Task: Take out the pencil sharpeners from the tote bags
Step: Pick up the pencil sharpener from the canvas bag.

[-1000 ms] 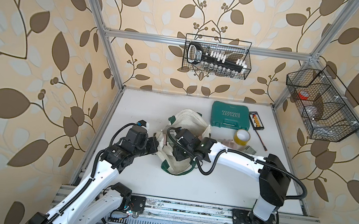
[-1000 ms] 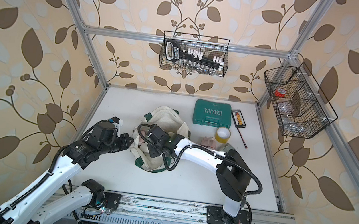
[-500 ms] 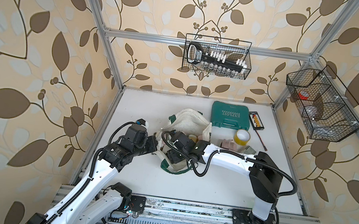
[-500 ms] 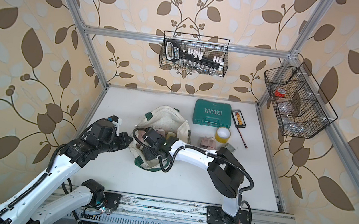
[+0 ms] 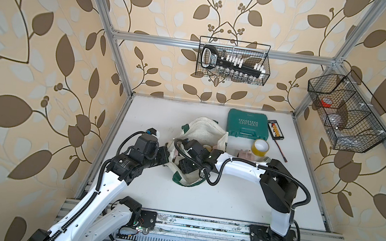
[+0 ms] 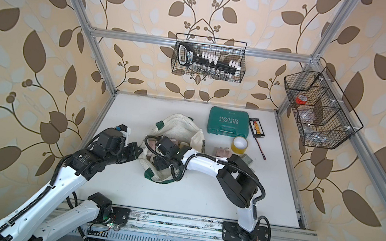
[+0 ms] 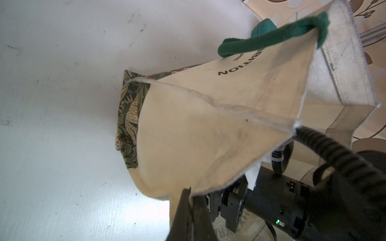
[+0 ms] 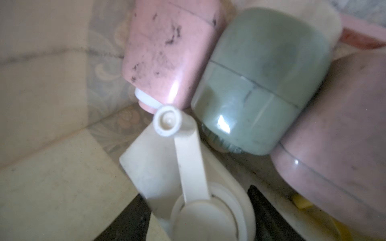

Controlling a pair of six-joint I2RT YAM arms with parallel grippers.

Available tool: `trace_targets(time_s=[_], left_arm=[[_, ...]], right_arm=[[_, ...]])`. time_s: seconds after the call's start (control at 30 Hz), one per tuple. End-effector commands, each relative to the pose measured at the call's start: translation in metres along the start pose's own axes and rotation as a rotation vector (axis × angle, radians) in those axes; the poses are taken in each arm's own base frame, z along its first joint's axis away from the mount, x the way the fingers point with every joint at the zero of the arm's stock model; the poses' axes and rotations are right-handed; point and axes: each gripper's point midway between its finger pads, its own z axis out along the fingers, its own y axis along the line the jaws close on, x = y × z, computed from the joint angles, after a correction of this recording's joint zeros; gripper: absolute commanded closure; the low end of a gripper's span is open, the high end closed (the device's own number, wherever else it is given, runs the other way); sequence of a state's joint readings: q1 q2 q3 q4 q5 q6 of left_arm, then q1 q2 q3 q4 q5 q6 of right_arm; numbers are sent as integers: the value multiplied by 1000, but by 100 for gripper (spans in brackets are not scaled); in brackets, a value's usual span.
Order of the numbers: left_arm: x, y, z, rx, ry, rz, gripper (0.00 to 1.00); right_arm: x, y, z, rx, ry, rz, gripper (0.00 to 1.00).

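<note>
The cream tote bag (image 5: 207, 130) (image 6: 178, 127) (image 7: 208, 125) stands upright on the white table, mouth held up. My left gripper (image 5: 168, 155) (image 7: 191, 200) is shut on the bag's rim and pulls the cloth taut. My right gripper (image 5: 178, 160) (image 8: 200, 212) reaches inside the bag, its jaws open on either side of a cream pencil sharpener (image 8: 188, 198) with a crank handle. Beyond it lie a pink sharpener (image 8: 171, 52), a sage green one (image 8: 261, 83) and another pink one (image 8: 334, 135). One pink sharpener (image 5: 245, 154) stands outside on the table.
A teal tool case (image 5: 247, 127), a yellow tape roll (image 5: 260, 147) and a small black card with orange pieces (image 5: 276, 132) lie behind the bag to the right. Wire baskets (image 5: 234, 61) (image 5: 348, 112) hang on the back and right walls.
My right arm has pushed deeper into the bag, leftward, and its jaws have widened round the cream sharpener. The left gripper has kept its hold on the rim.
</note>
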State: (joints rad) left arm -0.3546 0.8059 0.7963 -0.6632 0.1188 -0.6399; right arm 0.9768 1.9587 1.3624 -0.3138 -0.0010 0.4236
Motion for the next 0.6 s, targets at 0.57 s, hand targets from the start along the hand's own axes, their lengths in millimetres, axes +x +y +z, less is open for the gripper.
trace_targets(time_s=[0.57], left_arm=[[6,11,-1,-62,25,-3,100]], right_arm=[[-6,3,-8,-5,-43,-7,66]])
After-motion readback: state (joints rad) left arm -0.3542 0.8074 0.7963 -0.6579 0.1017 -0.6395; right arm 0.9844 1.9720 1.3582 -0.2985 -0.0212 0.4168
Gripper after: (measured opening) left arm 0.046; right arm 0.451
